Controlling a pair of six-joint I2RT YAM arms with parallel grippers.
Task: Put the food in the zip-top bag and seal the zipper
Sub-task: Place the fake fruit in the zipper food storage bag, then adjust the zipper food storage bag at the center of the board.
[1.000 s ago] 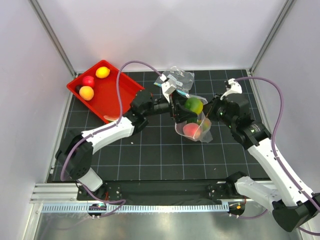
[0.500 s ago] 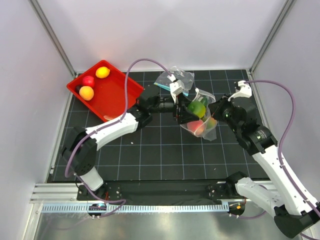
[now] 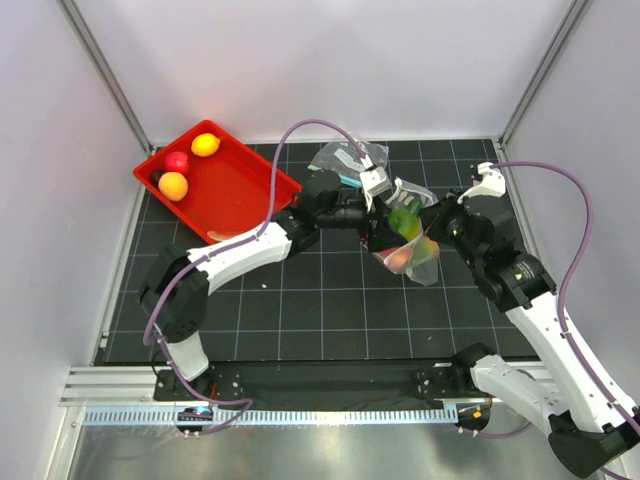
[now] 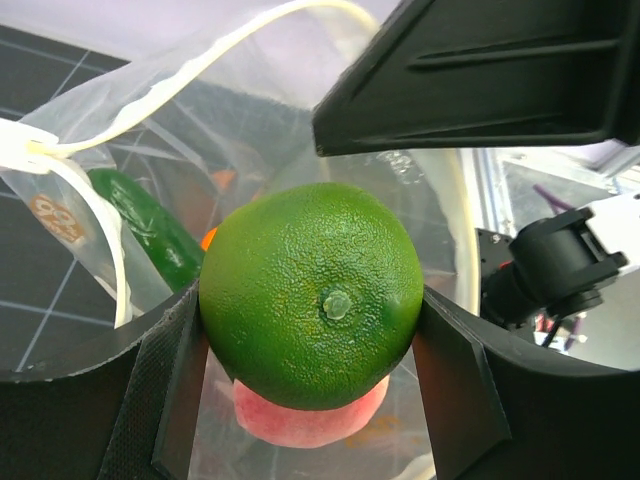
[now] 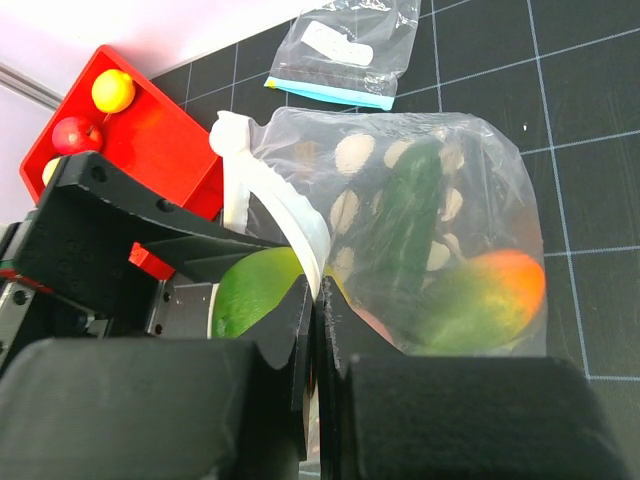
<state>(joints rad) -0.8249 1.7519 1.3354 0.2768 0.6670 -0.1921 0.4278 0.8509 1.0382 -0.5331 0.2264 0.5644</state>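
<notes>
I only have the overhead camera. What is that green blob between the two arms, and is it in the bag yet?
Observer: The left wrist view shows a green mango clamped in the left pincer, at the open mouth of the zip-top bag and not released.
Visitor: What is the other arm doing?
Observer: Its own wrist view shows the right pincer shut on the bag's zipper, holding the mouth up.
Visitor: Anything inside already?
Observer: Yes. There is a long dark green piece, an orange-green fruit, and a pink one right under the mango.
</notes>
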